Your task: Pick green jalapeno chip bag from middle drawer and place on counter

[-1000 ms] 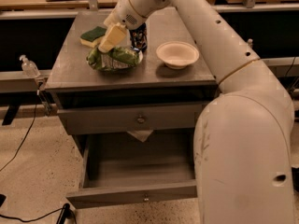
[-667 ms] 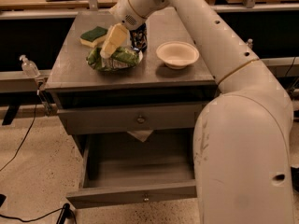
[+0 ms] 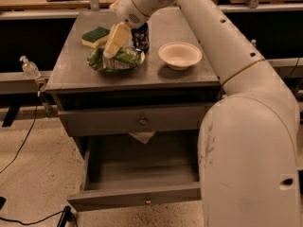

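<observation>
The green jalapeno chip bag (image 3: 117,60) lies on the counter (image 3: 156,74), left of centre, crumpled and flat. My gripper (image 3: 115,42) is right above the bag, pointing down at its top edge but clear of it. The arm reaches in from the upper right. The middle drawer (image 3: 142,195) is pulled open below, and its inside shows only a white scrap at the back.
A green-topped yellow sponge (image 3: 96,36) lies at the counter's back left. A dark can (image 3: 140,36) stands behind the bag and a white bowl (image 3: 180,55) sits to the right. The upper drawer (image 3: 142,121) is shut. A clear bottle (image 3: 31,69) hangs at the left.
My gripper has shifted only slightly over the bag. The bag stays on the counter in the same place.
</observation>
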Controlling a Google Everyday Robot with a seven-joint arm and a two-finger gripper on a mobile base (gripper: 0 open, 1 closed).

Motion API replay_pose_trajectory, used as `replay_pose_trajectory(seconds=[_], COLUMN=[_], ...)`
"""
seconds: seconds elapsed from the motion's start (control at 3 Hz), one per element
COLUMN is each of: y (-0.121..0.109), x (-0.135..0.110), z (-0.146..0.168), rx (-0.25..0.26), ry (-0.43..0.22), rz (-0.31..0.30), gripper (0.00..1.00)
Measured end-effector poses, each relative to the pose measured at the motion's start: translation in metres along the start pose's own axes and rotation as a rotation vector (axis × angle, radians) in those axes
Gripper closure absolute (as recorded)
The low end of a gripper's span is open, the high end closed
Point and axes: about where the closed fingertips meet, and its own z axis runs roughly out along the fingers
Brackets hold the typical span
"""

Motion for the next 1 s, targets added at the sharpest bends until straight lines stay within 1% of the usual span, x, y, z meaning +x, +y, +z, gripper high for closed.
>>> replay_pose_trajectory(seconds=[0.33, 0.67, 1.0], y=[-0.004, -0.009, -0.009], x=[-0.006, -0.009, -0.009], z=[-0.023, -0.046, -0.046], rx=[0.05, 0.111, 0.111], ry=[-0.021, -0.052, -0.052], rz=[-0.08, -0.132, -0.132], gripper=[0.0, 0.0, 0.0])
